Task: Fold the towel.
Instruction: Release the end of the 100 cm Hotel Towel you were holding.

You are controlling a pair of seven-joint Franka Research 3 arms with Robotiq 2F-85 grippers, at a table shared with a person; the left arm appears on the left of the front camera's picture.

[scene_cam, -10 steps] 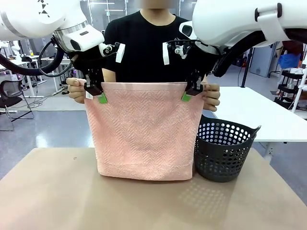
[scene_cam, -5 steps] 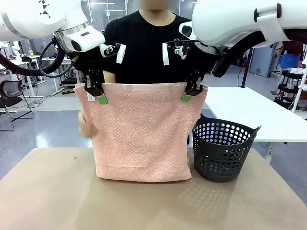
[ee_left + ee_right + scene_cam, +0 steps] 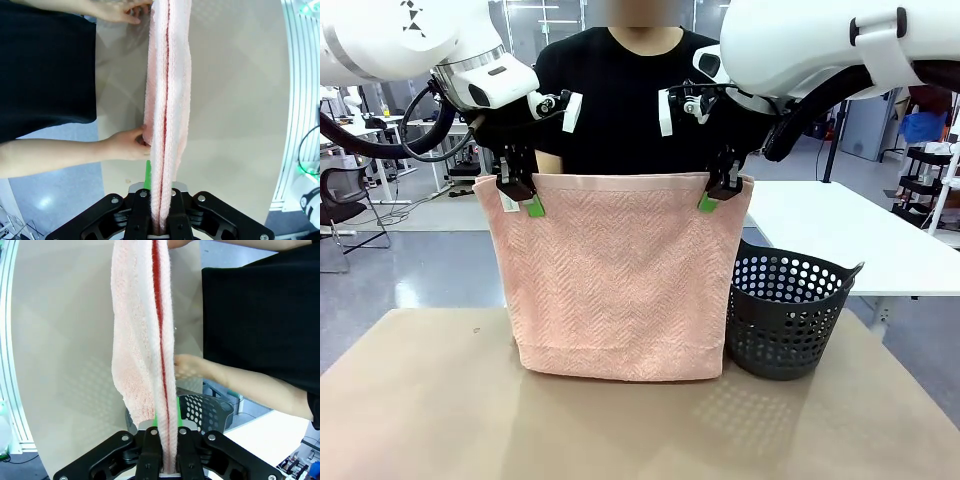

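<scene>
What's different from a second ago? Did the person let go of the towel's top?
Yes. The person's hands left the top corners of the towel and slid down behind it, where they now touch its side edge lower down. The towel still hangs flat, with the left gripper and right gripper still shut on its top corners. The basket stayed put.

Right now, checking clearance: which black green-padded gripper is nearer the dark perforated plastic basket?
The right gripper, pinching the salmon-pink terry towel's corner on the basket's side; the left gripper holds the opposite corner.
</scene>
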